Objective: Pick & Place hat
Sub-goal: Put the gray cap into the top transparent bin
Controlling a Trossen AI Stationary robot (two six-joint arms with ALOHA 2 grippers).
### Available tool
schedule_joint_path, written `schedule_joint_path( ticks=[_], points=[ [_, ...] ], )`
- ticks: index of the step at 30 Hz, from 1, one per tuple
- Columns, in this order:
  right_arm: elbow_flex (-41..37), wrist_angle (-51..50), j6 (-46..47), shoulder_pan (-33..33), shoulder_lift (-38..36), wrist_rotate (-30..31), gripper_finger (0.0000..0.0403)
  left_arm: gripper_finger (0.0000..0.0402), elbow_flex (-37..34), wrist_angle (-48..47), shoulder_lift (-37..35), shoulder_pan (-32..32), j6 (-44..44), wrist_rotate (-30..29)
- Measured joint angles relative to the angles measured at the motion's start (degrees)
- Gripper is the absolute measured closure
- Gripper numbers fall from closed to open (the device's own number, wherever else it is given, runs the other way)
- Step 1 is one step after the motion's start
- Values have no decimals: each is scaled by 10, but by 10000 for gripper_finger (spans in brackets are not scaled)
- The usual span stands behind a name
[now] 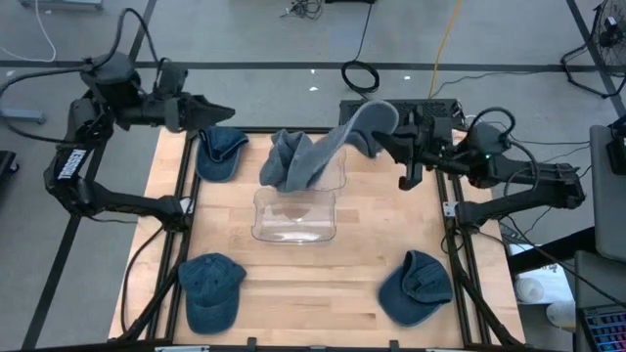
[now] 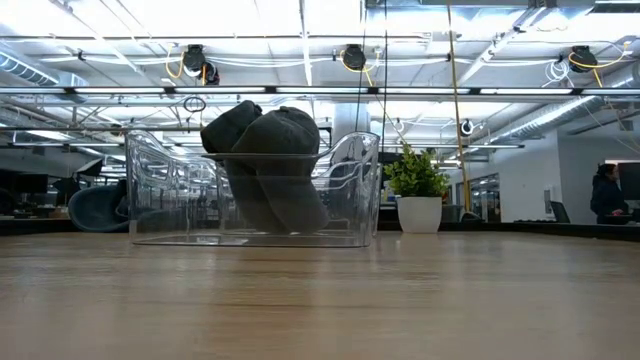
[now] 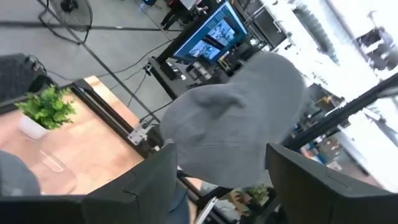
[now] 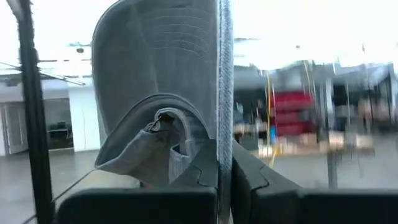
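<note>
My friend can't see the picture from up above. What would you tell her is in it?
The right gripper holds a denim cap by the far edge of a wooden table, next to a clear bin with another cap draped on its rim. Three more caps lie on the table; the left gripper waits, open, at the far left corner.

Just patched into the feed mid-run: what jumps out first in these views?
The right end effector is shut on a grey-blue hat, holding it raised at the far right corner of the clear bin at table centre, which already has hats bunched in its far end. Three more denim hats lie flat: far left, near left, near right. The left end effector hangs open over the far-left edge.
</note>
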Motion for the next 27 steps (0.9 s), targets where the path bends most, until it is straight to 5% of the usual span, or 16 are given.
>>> schedule_joint_path(
  ticks=[27],
  points=[
    [162,153,-185,-49,94,-338,403,151,0,300,118,0,-186,169]
  ],
)
